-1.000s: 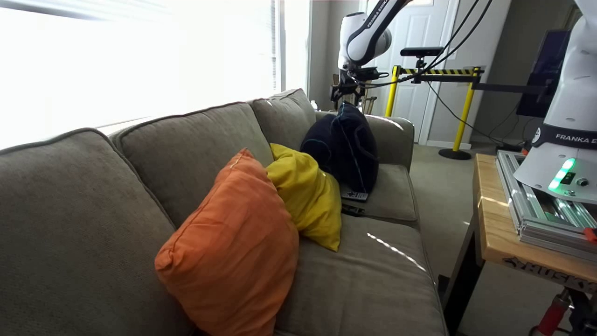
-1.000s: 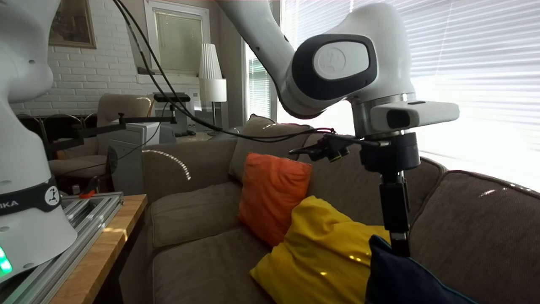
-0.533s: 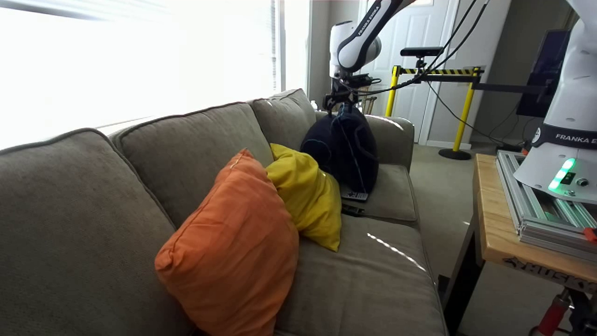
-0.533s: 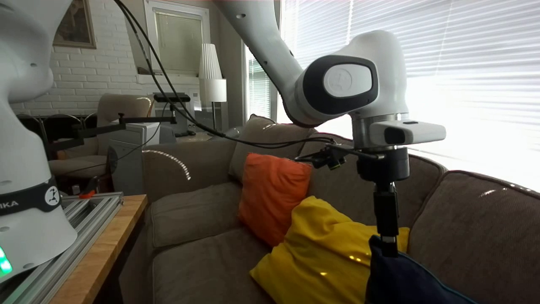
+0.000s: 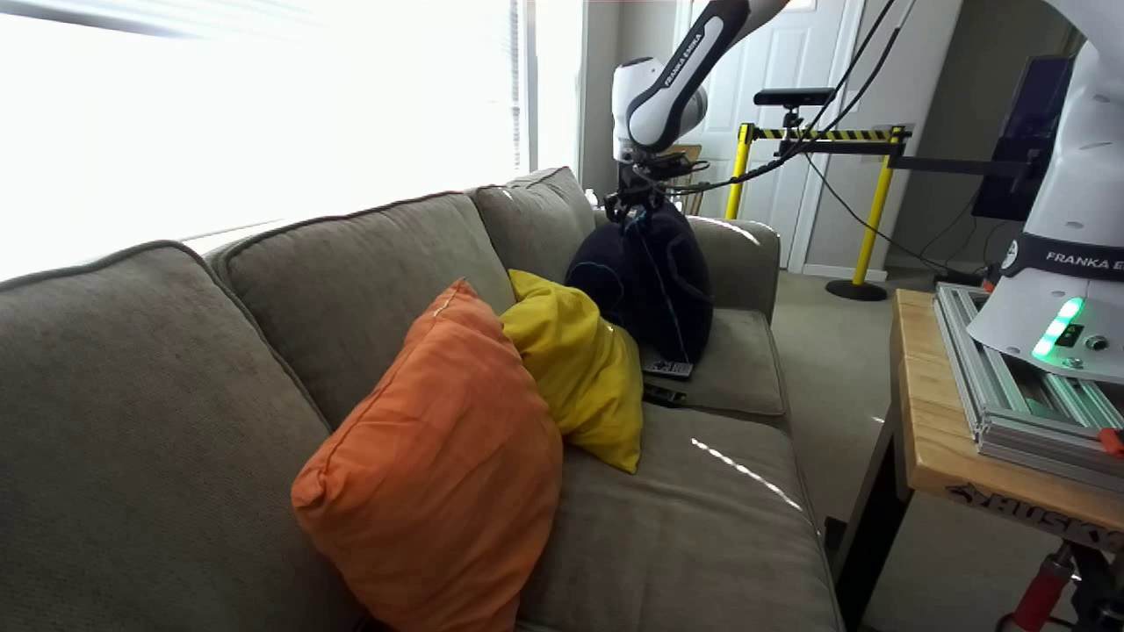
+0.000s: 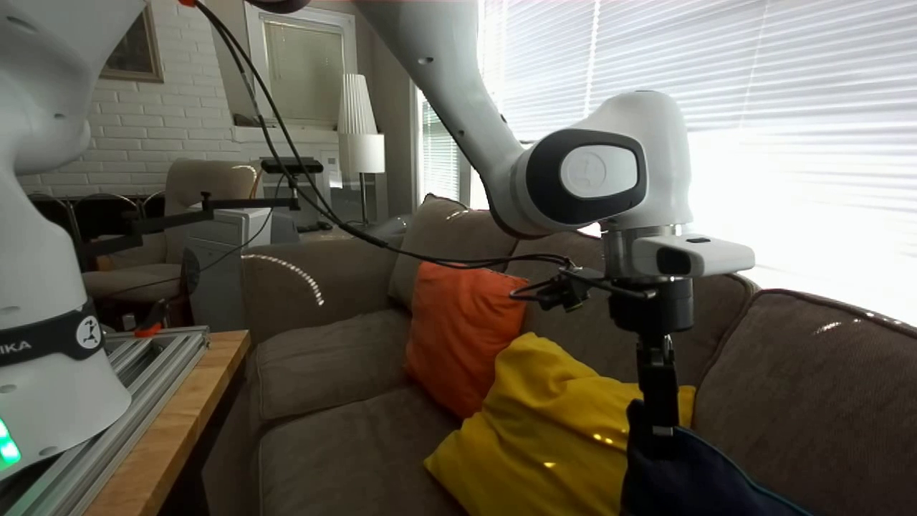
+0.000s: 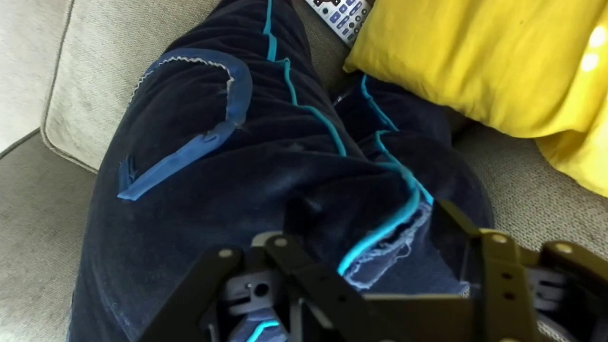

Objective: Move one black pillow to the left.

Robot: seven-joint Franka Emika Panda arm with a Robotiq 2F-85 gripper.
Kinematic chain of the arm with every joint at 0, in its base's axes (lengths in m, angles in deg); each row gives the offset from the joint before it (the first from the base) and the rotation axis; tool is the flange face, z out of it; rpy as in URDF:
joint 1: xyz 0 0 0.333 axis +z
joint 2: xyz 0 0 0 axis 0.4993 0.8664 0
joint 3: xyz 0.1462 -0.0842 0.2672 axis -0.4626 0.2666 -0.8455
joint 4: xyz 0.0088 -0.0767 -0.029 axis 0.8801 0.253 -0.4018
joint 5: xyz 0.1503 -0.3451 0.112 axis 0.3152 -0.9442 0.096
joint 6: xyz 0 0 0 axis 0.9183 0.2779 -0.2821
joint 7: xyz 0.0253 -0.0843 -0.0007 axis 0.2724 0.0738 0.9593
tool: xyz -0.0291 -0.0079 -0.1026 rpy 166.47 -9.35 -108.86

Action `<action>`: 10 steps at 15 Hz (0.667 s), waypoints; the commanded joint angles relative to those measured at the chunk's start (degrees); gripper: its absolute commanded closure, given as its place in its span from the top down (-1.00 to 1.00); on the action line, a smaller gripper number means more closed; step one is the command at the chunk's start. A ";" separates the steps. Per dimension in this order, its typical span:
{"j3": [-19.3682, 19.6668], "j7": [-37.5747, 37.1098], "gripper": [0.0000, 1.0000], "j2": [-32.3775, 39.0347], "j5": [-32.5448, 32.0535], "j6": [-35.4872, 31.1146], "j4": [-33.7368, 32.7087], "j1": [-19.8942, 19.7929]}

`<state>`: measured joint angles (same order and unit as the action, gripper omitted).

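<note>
The black pillow [image 5: 676, 281] stands at the far end of the couch, with thin blue seam lines. Its top shows at the bottom right in an exterior view [image 6: 688, 476]. In the wrist view the pillow [image 7: 213, 199] fills the middle, and a second dark part [image 7: 422, 147] with a blue seam lies beside it; I cannot tell whether that is another pillow. My gripper [image 7: 373, 225] points down over the pillow's top edge with its fingers apart, one on each side of a blue seam with frayed cloth. It also shows at the pillow's top in both exterior views [image 5: 634, 219] [image 6: 663, 437].
The yellow pillow [image 5: 580, 369] leans close to the black pillow, and the orange pillow [image 5: 439, 474] is farther along the couch. Two remotes [image 5: 669, 368] [image 5: 664, 395] lie on the seat. The couch backrest [image 5: 369, 290] stands behind the pillows. The wooden robot table [image 5: 931, 421] faces the couch.
The arm and gripper have moved down onto the pillow's top edge and slightly towards the backrest. The pillows have not visibly shifted.
</note>
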<state>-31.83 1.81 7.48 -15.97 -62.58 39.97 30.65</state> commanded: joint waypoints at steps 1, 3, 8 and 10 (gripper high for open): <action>0.34 0.88 -0.23 2.48 0.62 1.56 -3.35 0.20; 1.00 -0.26 -0.51 2.23 0.50 2.56 -3.55 0.84; 3.08 -4.45 -1.00 1.40 -0.67 7.60 -5.00 2.82; 3.43 -5.35 -0.96 0.73 -0.88 11.56 -5.77 3.14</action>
<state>-29.44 -0.76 8.46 -16.01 -56.32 36.44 32.64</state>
